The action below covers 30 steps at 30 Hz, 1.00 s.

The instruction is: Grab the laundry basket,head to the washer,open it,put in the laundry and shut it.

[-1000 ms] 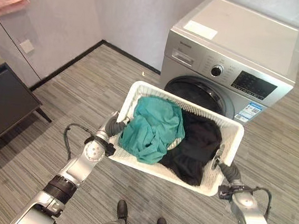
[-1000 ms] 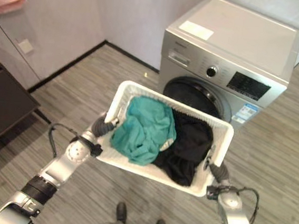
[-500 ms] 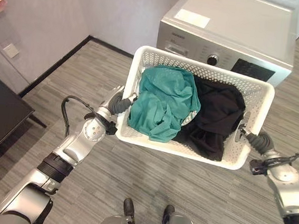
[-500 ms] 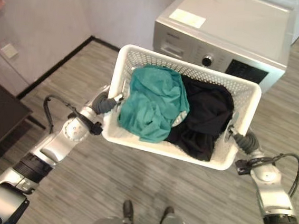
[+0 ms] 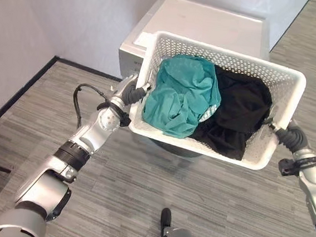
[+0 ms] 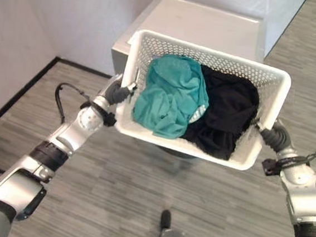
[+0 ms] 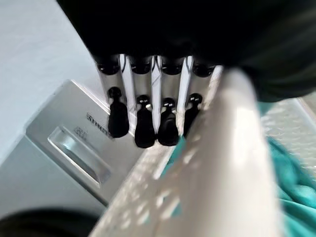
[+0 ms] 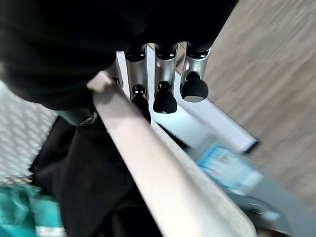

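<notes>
A white perforated laundry basket [image 5: 156, 132] hangs in the air over the front of the silver washer [image 5: 212, 24]. A teal garment [image 5: 182, 95] lies in its left half and a black garment [image 5: 240, 112] in its right half. My left hand [image 5: 131, 93] is shut on the basket's left end, and in the left wrist view its fingers [image 7: 148, 123] curl over the rim [image 7: 232, 163]. My right hand [image 5: 288, 136] is shut on the right end, its fingers [image 8: 163, 98] hooked over the rim [image 8: 163, 182]. The basket hides the washer's control panel and most of its door.
A pale wall [image 5: 73, 15] with a dark skirting board [image 5: 14, 102] runs along the left and meets the washer. Grey striped floor [image 5: 139, 195] spreads in front. A dark edge of the washer door [image 5: 172, 149] shows under the basket.
The camera has moved closer to the washer. The basket, still held by both hands, now sits higher and covers the washer's front panel and door. The dark cabinet at the left has mostly left the view.
</notes>
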{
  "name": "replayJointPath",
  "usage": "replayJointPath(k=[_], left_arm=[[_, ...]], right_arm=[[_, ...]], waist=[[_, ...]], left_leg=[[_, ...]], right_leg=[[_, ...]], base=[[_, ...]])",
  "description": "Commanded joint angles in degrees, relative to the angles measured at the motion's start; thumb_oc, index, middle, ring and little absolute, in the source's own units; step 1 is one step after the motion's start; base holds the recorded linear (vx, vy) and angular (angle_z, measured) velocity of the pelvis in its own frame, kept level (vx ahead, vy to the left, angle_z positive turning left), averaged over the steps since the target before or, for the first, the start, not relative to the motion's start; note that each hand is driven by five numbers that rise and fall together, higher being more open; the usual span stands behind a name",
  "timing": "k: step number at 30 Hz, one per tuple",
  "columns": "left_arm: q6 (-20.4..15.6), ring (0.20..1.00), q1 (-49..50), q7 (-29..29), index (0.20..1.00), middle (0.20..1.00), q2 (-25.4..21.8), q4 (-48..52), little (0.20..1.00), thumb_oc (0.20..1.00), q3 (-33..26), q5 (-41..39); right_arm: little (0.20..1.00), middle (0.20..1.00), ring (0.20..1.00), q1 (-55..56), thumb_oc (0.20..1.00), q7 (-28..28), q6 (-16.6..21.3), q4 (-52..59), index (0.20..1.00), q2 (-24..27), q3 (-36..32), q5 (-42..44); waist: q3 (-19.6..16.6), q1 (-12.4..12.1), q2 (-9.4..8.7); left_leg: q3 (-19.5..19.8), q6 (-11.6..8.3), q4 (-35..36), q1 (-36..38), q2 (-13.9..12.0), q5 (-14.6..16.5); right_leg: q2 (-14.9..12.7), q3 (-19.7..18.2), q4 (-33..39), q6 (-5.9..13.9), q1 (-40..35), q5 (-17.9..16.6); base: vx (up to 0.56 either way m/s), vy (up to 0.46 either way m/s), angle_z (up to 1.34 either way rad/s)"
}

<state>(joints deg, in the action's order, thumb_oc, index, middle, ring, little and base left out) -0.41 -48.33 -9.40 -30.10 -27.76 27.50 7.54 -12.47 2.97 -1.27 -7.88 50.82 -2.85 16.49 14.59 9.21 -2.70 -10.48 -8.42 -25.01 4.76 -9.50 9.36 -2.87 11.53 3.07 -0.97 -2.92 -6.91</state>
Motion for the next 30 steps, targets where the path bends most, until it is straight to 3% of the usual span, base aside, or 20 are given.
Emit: replayJointPath(k=[1,4,6,7,8,10,17,21,23,25,26,27,28,29,30], left_arm=[[0.31,0.2,-7.41,-9.86,0.2,0.2,-11.76,-3.35,0.2,0.2,-7.82,-3.43],[-0.25,0.2,-6.33,-10.05,0.2,0.2,-12.77,-1.74,0.2,0.2,-10.03,-4.75],[-0.75,0.2,-5.2,-9.92,0.2,0.2,-13.68,-0.92,0.2,0.2,-10.52,-4.72],[-0.81,0.2,-4.95,-9.9,0.2,0.2,-13.6,-1.17,0.2,0.2,-9.98,-4.25],[-0.78,0.2,-5.04,-9.64,0.2,0.2,-13.41,-1.91,0.2,0.2,-9.06,-3.9],[-0.98,0.2,-5.23,-9.45,0.2,0.2,-13.42,-2.62,0.2,0.2,-8.3,-3.91],[-0.89,0.2,-5.47,-8.33,0.2,0.2,-13.68,-4.69,0.2,0.2,-5.16,-4.26],[-0.63,0.2,-8.25,-7.75,0.2,0.2,-12.58,-7.5,0.2,0.2,-2.23,-4.61],[-0.48,0.2,-14.19,-6.49,0.2,0.2,-11.58,-12.83,0.2,0.2,2.65,-6.88],[-0.64,0.2,-17.56,-6.46,0.2,0.2,-11.46,-16.17,0.2,0.2,4.98,-9.1],[-0.31,0.2,-19.92,-6.71,0.2,0.2,-10.8,-18.3,0.2,0.2,7.15,-9.62],[-0.4,0.2,-20.08,-6.73,0.2,0.2,-10.85,-18.55,0.2,0.2,7.14,-9.69],[-0.2,0.2,-21.27,-6.74,0.2,0.2,-10.13,-20.13,0.2,0.2,7.77,-9.71],[-0.33,0.2,-22.66,-6.6,0.2,0.2,-9.42,-21.66,0.2,0.2,8.95,-9.81],[-0.4,0.2,-22.74,-6.61,0.2,0.2,-9.36,-21.82,0.2,0.2,8.98,-9.84]], right_arm=[[0.2,0.2,0.2,-7.7,0.2,-5.86,3.19,-5.84,0.2,10.0,-2.7,5.42],[0.2,0.2,0.2,-9.47,0.2,-5.1,2.92,-3.17,0.2,9.34,-0.75,4.95],[0.2,0.2,0.2,-9.78,0.2,-4.89,2.91,-2.73,0.2,9.6,-0.21,3.67],[0.2,0.2,0.2,-9.72,0.2,-5.18,2.96,-3.3,0.2,9.81,-0.03,2.41],[0.2,0.2,0.2,-10.44,0.2,-5.66,2.31,-5.94,0.2,9.97,0.25,1.83],[0.2,0.2,0.2,-10.87,0.2,-5.81,2.06,-7.6,0.2,9.57,0.63,2.08],[0.2,0.2,0.2,-15.48,0.2,-5.05,0.81,-16.57,0.2,8.26,6.52,3.14],[0.2,0.2,0.2,-16.41,0.2,-5.35,0.7,-18.92,0.2,9.28,6.65,4.98],[0.2,0.2,0.2,-19.95,0.2,-5.71,0.94,-22.13,0.2,11.14,9.05,7.01],[0.2,0.2,0.2,-25.46,0.2,-6.03,0.94,-25.71,0.2,11.15,13.64,7.34],[0.2,0.2,0.2,-28.58,0.2,-6.06,-0.01,-28.25,0.2,11.64,16.4,7.41],[0.2,0.2,0.2,-29.29,0.2,-6.04,0.07,-28.64,0.2,11.6,16.95,7.5],[0.2,0.2,0.2,-30.25,0.2,-5.93,-0.11,-29.15,0.2,11.94,17.98,7.49],[0.2,0.2,0.2,-31.48,0.2,-6.37,0.1,-30.5,0.2,12.38,19.01,6.55],[0.2,0.2,0.2,-31.67,0.2,-6.35,0.16,-30.65,0.2,12.38,19.17,6.57]], waist=[[-6.55,-3.79,-2.29],[-6.32,-6.0,-2.8],[-6.77,-7.84,-2.06],[-6.95,-8.28,-1.73],[-7.66,-8.15,-0.37],[-8.12,-8.11,-0.02],[-8.81,-9.19,0.35],[-8.2,-8.56,-0.36],[-6.79,-8.34,-1.66],[-5.81,-7.95,-2.19],[-6.11,-7.93,-2.25],[-6.06,-7.94,-2.37],[-6.68,-8.0,-1.93],[-7.26,-8.81,-1.14],[-7.34,-8.89,-1.34]], left_leg=[[8.54,4.53,-15.42,-7.88,-0.7,-13.07],[10.42,5.42,-3.04,-10.66,1.24,-9.18],[13.29,4.29,12.46,-10.93,2.73,-9.29],[13.97,3.74,17.69,-11.26,3.0,-12.14],[14.49,3.54,20.95,-9.26,2.58,-11.78],[15.5,3.48,21.8,-8.22,3.2,-11.58],[12.81,4.7,23.17,-3.46,3.59,-10.37],[12.34,3.69,21.65,-4.71,2.77,-10.8],[13.06,2.58,10.62,-10.69,1.58,-14.59],[13.9,3.83,1.55,-15.79,2.61,-14.06],[10.26,4.33,4.38,-17.96,2.59,-12.74],[9.96,4.43,4.63,-17.75,2.73,-12.76],[7.49,4.6,10.41,-18.08,3.32,-12.62],[4.9,4.2,17.28,-19.92,4.48,-13.98],[4.65,4.28,17.95,-19.58,4.74,-14.26]], right_leg=[[1.41,-4.86,-3.98,3.33,3.47,5.43],[0.34,-7.75,-3.32,4.57,1.26,6.87],[0.29,-8.81,-2.91,5.44,-0.62,8.52],[0.19,-9.04,-3.22,5.46,-1.49,9.43],[0.75,-9.63,-5.07,5.68,-1.47,11.0],[0.52,-10.04,-6.1,5.83,-1.07,10.76],[-0.13,-12.23,-9.16,5.88,-1.17,12.27],[0.67,-12.07,-8.43,5.21,-1.81,13.13],[1.54,-10.8,-6.66,3.89,-3.13,12.71],[2.01,-9.73,-5.63,3.47,-3.95,12.46],[1.96,-8.85,-4.3,3.81,-5.36,13.04],[1.74,-9.03,-4.14,3.91,-5.44,13.04],[1.72,-8.87,-3.26,4.47,-6.35,13.48],[1.87,-8.76,-3.04,5.01,-7.69,14.44],[1.56,-8.85,-3.07,5.11,-7.64,14.57]], base=[[0.09,-0.032,-0.91],[0.21,0.095,-0.42],[0.27,0.172,-0.18],[0.33,0.204,-0.01],[0.22,0.145,-0.02],[0.18,0.147,-0.22],[0.15,0.049,-0.38],[0.08,-0.092,0.06],[0.06,-0.232,0.49],[0.11,-0.117,0.69],[0.2,-0.019,0.54],[0.28,0.078,0.44],[0.33,0.183,0.36],[0.33,0.181,0.28],[0.29,0.17,0.22]])
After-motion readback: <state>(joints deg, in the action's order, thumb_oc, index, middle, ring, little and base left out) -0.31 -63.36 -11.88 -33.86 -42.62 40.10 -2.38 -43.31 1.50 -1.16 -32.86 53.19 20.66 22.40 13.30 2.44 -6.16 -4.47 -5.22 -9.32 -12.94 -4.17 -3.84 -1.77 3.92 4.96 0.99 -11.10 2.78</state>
